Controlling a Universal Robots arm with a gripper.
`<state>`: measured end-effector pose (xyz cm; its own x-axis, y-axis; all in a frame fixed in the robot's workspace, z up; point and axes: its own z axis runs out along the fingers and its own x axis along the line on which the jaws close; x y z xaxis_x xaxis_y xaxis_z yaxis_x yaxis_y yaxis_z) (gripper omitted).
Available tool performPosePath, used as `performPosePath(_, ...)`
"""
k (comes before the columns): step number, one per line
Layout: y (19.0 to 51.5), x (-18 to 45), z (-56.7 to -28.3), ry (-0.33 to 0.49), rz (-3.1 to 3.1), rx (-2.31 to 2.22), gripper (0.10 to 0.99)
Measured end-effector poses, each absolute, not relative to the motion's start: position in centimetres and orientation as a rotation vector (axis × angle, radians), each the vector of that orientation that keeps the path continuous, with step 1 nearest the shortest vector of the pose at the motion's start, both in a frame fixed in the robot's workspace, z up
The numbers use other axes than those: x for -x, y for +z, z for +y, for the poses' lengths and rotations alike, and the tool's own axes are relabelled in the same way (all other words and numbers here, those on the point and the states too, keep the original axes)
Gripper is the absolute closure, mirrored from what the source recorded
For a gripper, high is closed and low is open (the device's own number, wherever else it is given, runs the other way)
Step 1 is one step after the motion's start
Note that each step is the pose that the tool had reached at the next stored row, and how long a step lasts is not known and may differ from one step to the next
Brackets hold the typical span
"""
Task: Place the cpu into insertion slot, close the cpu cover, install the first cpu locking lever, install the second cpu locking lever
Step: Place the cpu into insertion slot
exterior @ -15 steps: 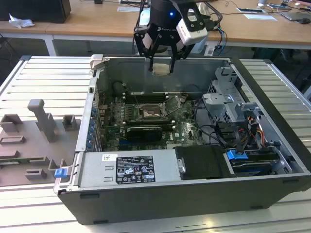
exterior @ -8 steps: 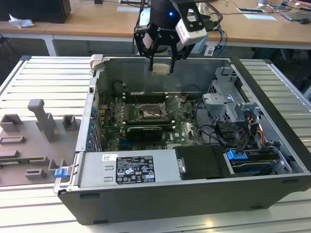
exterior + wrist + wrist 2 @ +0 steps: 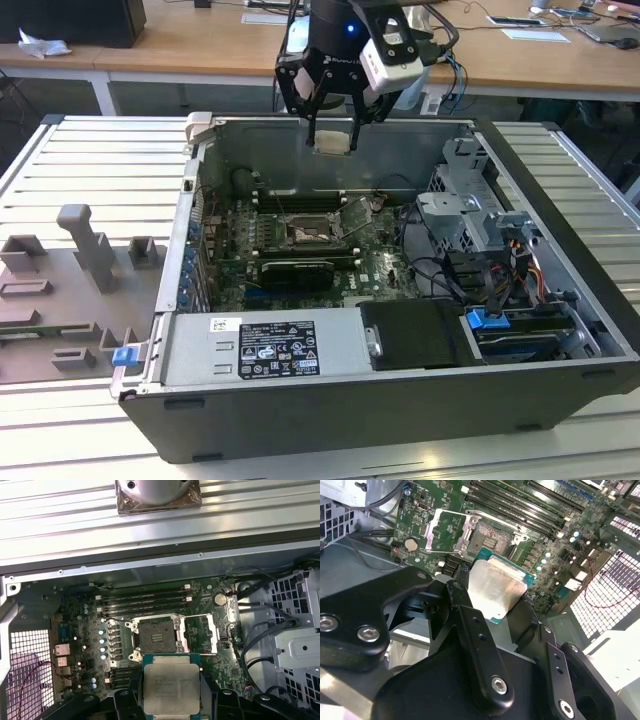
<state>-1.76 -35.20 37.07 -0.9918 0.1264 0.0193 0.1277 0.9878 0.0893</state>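
Hanging at upper centre of the exterior view, the gripper (image 3: 332, 140) is clamped on the cpu (image 3: 171, 687), held flat by opposite edges above the open computer case (image 3: 300, 370). Below, mid-frame, the insertion slot (image 3: 312, 234) sits bare on the green board (image 3: 385, 270), well apart from the chip. The cpu cover (image 3: 214, 636) stands flipped open beside it.

Open PC case (image 3: 300, 425) on slatted worktop (image 3: 100, 150); labelled PSU (image 3: 335, 345) inside; grey jigs (image 3: 88, 248) on exterior view's left.

The arm (image 3: 333, 25) hangs vertical, pincer (image 3: 332, 138) pointing down, its 2 black fingers (image 3: 470, 625) clamped on the cpu (image 3: 495, 587).
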Motion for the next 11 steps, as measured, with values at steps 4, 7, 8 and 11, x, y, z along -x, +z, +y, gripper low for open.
performPosePath(4, 37.07, 1.76, -35.2, -0.142, -3.118, 0.215, 0.541)
performPosePath(7, 37.07, 1.76, -35.2, -0.142, -3.118, 0.223, 0.541)
performPosePath(8, 37.07, 1.77, -35.2, -0.142, -3.117, 0.226, 0.541)
performPosePath(11, 37.07, 1.76, -35.2, -0.142, -3.116, 0.245, 0.541)
